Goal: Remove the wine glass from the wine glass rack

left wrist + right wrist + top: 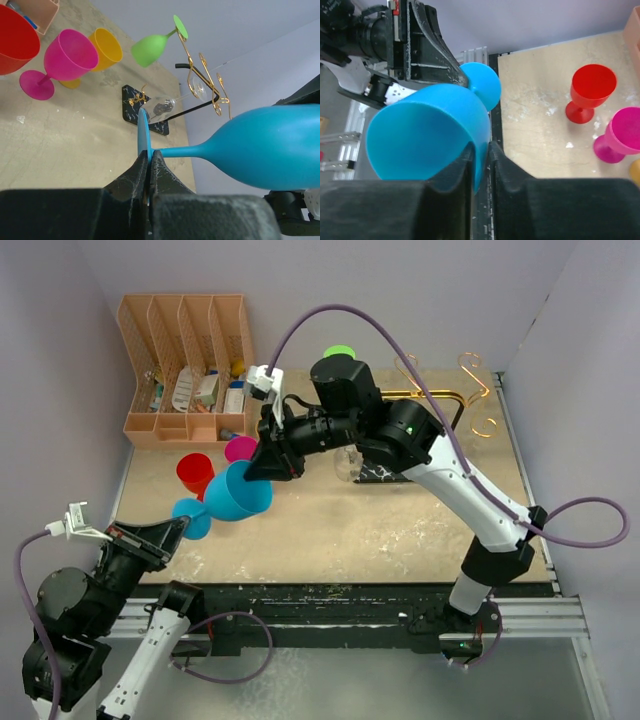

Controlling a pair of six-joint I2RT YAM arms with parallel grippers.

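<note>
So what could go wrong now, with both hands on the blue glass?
1. The left hand pinches only the foot edge of the blue wine glass, so it could slip or pivot there.
2. The right hand holds just the bowl wall; if the two hands pull differently, the stem may be strained.
3. The red glass and pink glass stand well below; the blue glass, if dropped, could knock them over.

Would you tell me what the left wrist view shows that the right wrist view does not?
Only the left wrist: the gold wine glass rack holding a green glass and a clear glass. Only the right wrist: the right gripper, jaws pinching the blue wine glass's bowl rim. Both: that blue glass, its foot in the left gripper's shut jaws, plus the red glass and the magenta glass.
</note>
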